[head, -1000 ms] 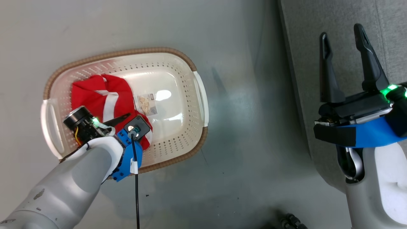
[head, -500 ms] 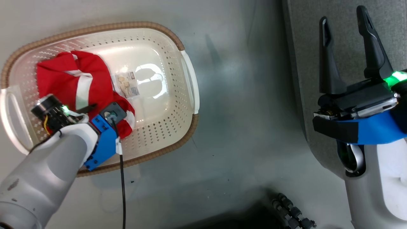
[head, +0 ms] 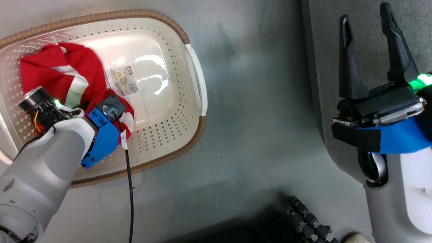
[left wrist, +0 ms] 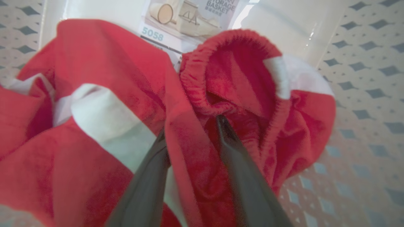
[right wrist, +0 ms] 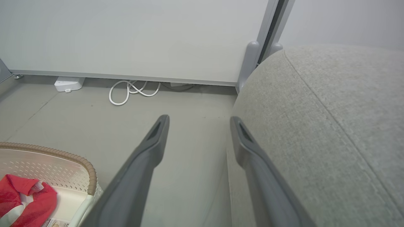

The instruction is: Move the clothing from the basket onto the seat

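My left arm reaches down into the basket [head: 162, 20]. There my left gripper [left wrist: 191, 126] is sunk in the clothing [head: 50, 71], its two dark fingers closing on a fold of red fabric beside an elastic-edged opening. The clothing lies bunched in the basket's left part, red with white stripes, on the basket's bottom and near its perforated wall. Just right of it, on the bare middle of the basket's bottom, a printed paper label [head: 125, 81] lies flat, one edge covered by the fabric. Right of the basket runs a stretch of grey floor [head: 256, 118]. Well to the right of the basket, my right gripper [head: 364, 10] hangs with its fingers spread wide and nothing between them. The seat [head: 324, 50], in light grey upholstery, stands farthest right of the basket, apart from it.
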